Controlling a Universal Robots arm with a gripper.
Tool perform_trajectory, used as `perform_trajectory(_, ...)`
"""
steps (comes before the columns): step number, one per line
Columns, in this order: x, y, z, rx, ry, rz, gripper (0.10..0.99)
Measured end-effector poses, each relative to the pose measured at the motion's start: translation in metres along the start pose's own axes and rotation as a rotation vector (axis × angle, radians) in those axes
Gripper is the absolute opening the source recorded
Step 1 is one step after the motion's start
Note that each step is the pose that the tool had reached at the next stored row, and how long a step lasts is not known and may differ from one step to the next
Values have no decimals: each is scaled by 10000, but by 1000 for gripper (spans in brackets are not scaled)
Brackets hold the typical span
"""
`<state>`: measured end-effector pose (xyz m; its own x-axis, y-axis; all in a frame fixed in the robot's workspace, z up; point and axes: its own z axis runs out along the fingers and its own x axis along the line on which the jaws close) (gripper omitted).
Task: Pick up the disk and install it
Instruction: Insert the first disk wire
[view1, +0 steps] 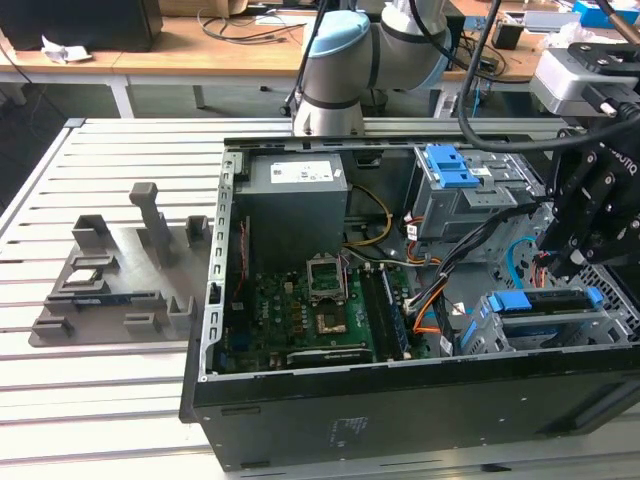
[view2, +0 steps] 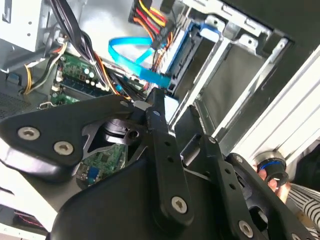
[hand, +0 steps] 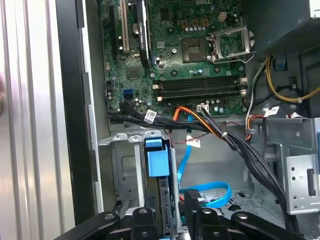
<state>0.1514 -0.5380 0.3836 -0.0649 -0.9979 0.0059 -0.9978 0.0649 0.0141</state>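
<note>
The worktop (view1: 110, 400) is a pale surface of long metal slats with narrow grooves running between them. On it, toward the exterior view's right, lies an open black computer case (view1: 400, 410) on its side, its interior facing up. Well apart, toward the exterior view's left, a grey fixture (view1: 120, 280) with several upright posts and low blocks rests flat on the slats.
</note>
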Motion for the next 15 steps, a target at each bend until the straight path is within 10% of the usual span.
perform_trajectory(15, -231, -411, 128, -291, 80, 188, 361)
